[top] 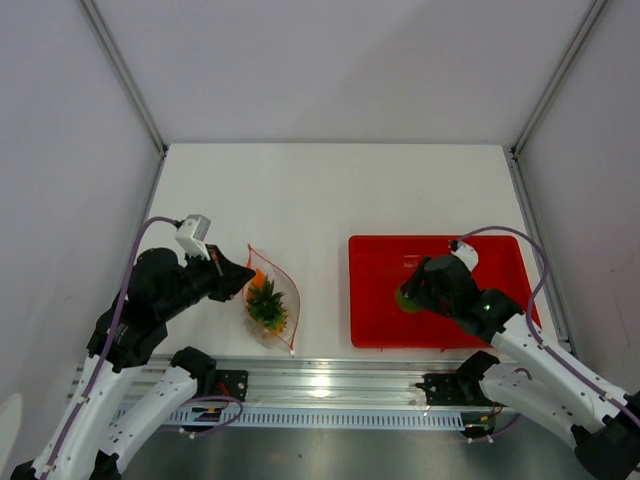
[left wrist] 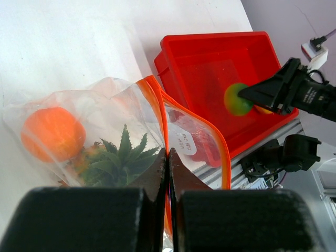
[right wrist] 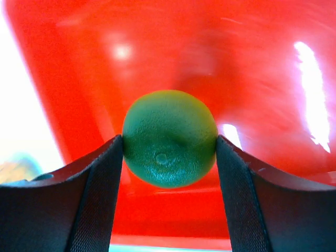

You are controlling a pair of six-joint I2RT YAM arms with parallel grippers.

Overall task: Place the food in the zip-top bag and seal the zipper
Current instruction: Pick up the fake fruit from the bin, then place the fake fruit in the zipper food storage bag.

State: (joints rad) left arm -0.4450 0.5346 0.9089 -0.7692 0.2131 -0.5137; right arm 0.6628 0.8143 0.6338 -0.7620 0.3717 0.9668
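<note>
Left claw [left wrist: 168,157] is fully closed, fingers pressed flat together, pinching the rim of the zip-top bag [left wrist: 199,142] right at the zipper [left wrist: 163,113]. The bag mouth gapes open just past the left claw's tips, with the orange-red strip looping out ahead of it. Inside the bag, the pineapple [left wrist: 123,152] sits directly in front of the left claw, green crown toward it. The orange ball [left wrist: 52,134] is farther in, to the claw's left in the wrist view. The bag is held up over the white desk [top: 330,190].

Right claw [right wrist: 169,139] is partly open, set around the green round fruit [right wrist: 169,139]. Both finger pads [right wrist: 100,178] touch its sides, and the fruit fills the gap between them. Red tray [right wrist: 157,52] is below and ahead of the right claw, so the fruit is over the tray. The fruit is lifted off the tray floor.

In the left wrist view a yellow-orange bit [left wrist: 265,109] shows just behind the right claw's tips. It is possibly the lemon but mostly hidden.

From above, the left claw [top: 240,282] and bag [top: 285,300] are well apart from the right claw [top: 408,297] and tray [top: 500,260].
</note>
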